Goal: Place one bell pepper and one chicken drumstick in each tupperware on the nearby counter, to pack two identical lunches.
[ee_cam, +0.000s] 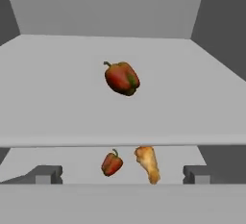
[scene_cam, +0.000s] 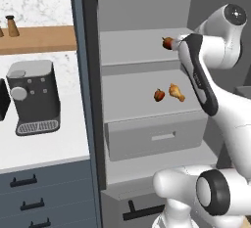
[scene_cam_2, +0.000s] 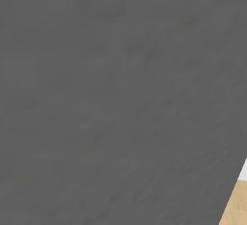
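One bell pepper (scene_cam: 168,42) (ee_cam: 122,78) lies on the upper shelf of an open grey cabinet. A second bell pepper (scene_cam: 159,95) (ee_cam: 111,164) and a chicken drumstick (scene_cam: 176,92) (ee_cam: 147,163) lie side by side on the shelf below. My gripper (scene_cam: 178,43) (ee_cam: 120,176) is at the front of the upper shelf, just right of the upper pepper in the left base view. It is open, with its fingertips (ee_cam: 44,174) wide apart and nothing between them. The other drumstick and both tupperware trays are out of view. The white counter (scene_cam: 44,146) runs to the left.
A dark coffee machine (scene_cam: 33,97) stands on the counter, under a wooden wall shelf (scene_cam: 37,38). A closed drawer (scene_cam: 157,136) sits under the lower shelf. A flat grey panel (scene_cam_2: 120,103) stands close before the right base camera. My arm's dark-edged link (scene_cam: 198,75) crosses the cabinet's right side.
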You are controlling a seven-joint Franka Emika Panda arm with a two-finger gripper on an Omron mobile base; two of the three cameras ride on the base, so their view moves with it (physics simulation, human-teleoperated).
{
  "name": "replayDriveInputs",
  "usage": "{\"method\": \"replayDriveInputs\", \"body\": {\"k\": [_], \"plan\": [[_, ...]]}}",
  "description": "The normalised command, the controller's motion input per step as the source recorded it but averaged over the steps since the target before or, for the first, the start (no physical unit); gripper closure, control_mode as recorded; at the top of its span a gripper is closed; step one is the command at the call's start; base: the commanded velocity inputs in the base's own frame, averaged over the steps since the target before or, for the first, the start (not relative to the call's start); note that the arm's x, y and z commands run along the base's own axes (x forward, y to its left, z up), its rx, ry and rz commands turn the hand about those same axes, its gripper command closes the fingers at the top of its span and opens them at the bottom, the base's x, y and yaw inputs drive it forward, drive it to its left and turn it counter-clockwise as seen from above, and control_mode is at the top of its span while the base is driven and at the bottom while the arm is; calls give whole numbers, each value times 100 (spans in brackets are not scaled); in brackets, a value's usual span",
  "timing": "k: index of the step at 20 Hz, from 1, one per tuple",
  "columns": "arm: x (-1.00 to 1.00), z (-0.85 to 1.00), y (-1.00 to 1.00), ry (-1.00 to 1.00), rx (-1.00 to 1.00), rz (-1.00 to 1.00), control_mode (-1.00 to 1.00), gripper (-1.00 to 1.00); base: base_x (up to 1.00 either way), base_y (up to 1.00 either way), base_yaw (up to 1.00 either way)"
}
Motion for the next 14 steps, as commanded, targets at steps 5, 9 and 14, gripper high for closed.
{"method": "replayDriveInputs", "body": {"k": [5,9,14], "plan": [[76,-11,-1,10,1,5,-100,-100,0,0,0],[83,-15,0,11,1,6,-100,-100,0,0,0],[69,-24,-1,7,0,7,-100,-100,0,0,0]]}}
